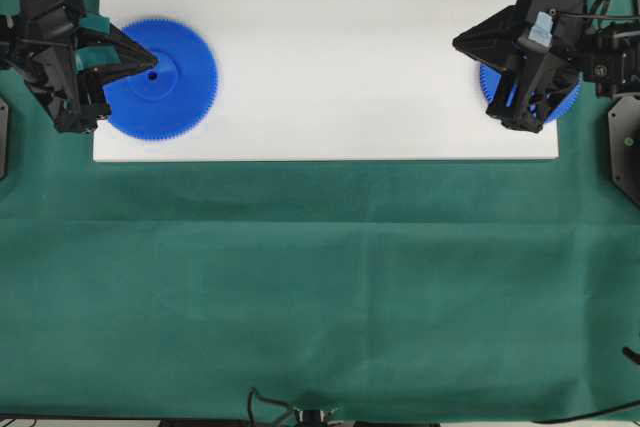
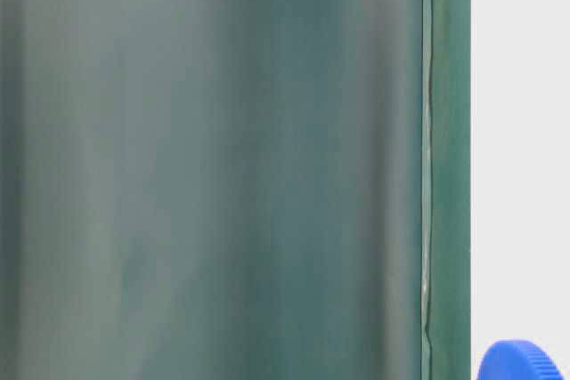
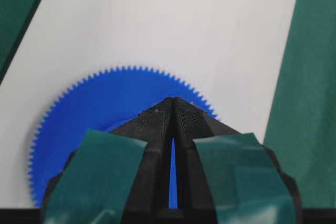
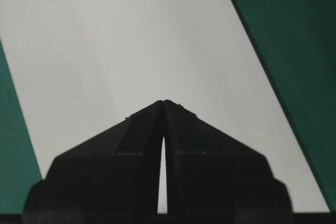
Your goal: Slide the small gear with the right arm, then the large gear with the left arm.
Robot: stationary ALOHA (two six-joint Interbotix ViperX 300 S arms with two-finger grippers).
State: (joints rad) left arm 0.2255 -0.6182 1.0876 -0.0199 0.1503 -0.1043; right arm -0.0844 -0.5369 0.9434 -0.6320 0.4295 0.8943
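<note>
Closed black grippers (image 1: pixel 152 59) (image 1: pixel 458 43) hover over both flat blue plastic gears, large (image 1: pixel 165 82) at nine o'clock, small (image 1: pixel 563 107) at three, neither apparently slid yet.

Large gear (image 1: pixel 170 82) flat at board's left end, small gear (image 1: pixel 568 107) right end

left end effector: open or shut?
Shut. In the left wrist view the left end effector has its fingertips meeting at a point over the large gear, gripping nothing.
</note>
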